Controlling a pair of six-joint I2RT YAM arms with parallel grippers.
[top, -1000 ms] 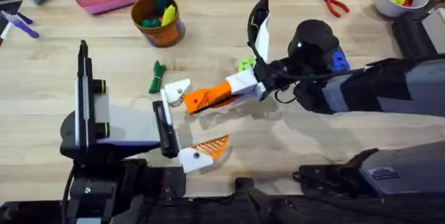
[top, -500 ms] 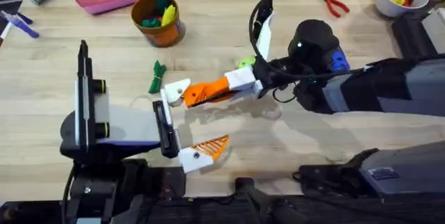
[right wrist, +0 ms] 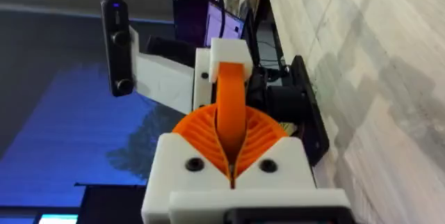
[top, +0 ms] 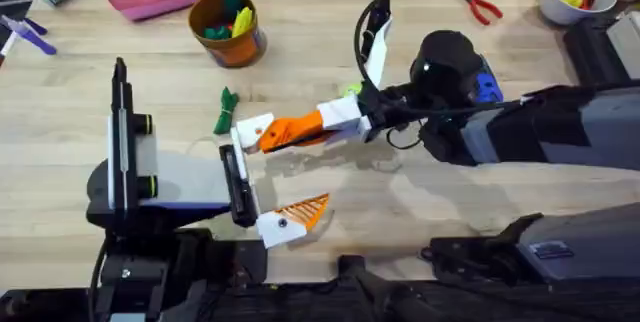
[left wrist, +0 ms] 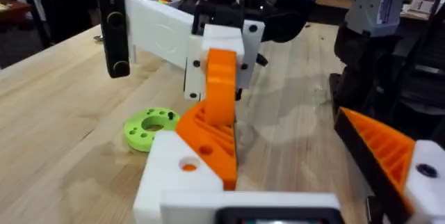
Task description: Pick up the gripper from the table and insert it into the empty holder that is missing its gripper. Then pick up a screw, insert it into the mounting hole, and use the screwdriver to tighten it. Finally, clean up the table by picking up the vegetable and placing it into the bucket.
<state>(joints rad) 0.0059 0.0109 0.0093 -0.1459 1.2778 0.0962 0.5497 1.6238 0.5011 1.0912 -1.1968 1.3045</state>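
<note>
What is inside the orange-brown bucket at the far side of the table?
The bucket holds toy pieces: a green one standing up above the rim, a yellow one beside it, and something green lower down. What lies deeper or at the bottom is hidden by these pieces and the wall.

The table [top: 446,21] is pale matt wood; the gripper [top: 290,132] looks like matt orange plastic (ribbed).

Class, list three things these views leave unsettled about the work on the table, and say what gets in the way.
1. Overhead: whether the gripper sits fully in the holder. The joint is too small to tell.
2. Overhead: the green ring, mostly behind the right arm.
3. Overhead: the white bowl, its contents too small to name.
</note>
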